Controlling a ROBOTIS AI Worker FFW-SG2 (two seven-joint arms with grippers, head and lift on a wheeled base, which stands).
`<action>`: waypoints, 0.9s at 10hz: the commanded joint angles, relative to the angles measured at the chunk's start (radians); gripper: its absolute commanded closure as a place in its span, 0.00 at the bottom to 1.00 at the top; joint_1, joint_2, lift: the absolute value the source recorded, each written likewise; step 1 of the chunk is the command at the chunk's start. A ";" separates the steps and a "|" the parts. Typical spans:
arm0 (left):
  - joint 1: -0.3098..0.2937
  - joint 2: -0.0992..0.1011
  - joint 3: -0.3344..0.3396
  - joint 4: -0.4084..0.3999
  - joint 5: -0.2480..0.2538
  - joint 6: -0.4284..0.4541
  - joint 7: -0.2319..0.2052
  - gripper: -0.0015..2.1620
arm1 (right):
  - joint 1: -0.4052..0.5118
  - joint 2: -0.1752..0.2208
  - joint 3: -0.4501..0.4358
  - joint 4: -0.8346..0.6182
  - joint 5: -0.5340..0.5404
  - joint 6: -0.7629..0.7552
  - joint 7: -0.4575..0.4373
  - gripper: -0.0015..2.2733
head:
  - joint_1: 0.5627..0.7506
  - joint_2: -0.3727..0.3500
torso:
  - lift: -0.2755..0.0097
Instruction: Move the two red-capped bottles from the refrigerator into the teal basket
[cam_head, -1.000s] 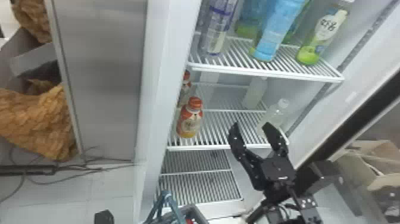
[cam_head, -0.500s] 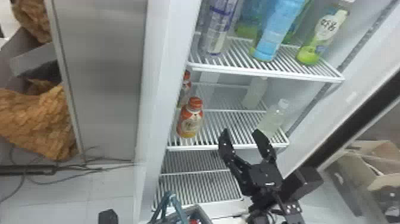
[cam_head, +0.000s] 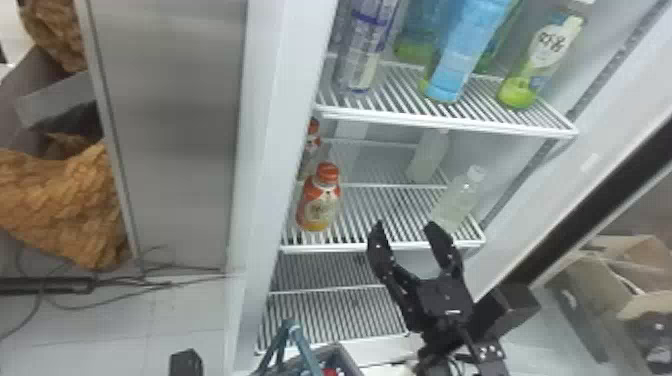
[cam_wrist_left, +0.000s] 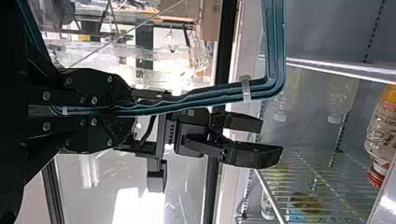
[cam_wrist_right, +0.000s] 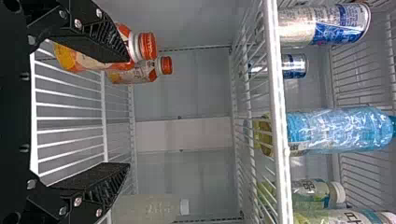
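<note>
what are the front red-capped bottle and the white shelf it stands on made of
The front red-capped bottle looks like smooth, slightly shiny plastic, going by its ridged screw cap and printed wrap, though glass isn't ruled out. The white shelf seems to be metal wire with a white coating: thin, evenly spaced straight rods.

pale floor tiles (cam_head: 115, 320) lie at the lower left of the head view, crossed by dark cables (cam_head: 165, 284). above stands a grey metal panel (cam_head: 170, 125); cardboard boxes (cam_head: 597, 280) sit at the right edge. bright light (cam_wrist_left: 135, 205) glares low in the left wrist view.
</note>
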 joint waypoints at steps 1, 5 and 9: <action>-0.001 0.002 -0.001 0.000 -0.002 0.016 0.000 0.50 | -0.002 0.000 0.000 0.008 -0.001 -0.012 0.006 0.11 | 0.70 0.03 | 0.17; -0.003 0.005 -0.007 0.000 -0.004 0.026 0.000 0.50 | -0.017 -0.002 -0.006 0.039 -0.015 -0.022 0.033 0.11 | 0.70 0.03 | 0.17; -0.011 0.006 -0.017 0.000 -0.002 0.031 0.000 0.50 | -0.032 -0.005 -0.012 0.059 -0.015 -0.031 0.062 0.11 | 0.70 0.03 | 0.17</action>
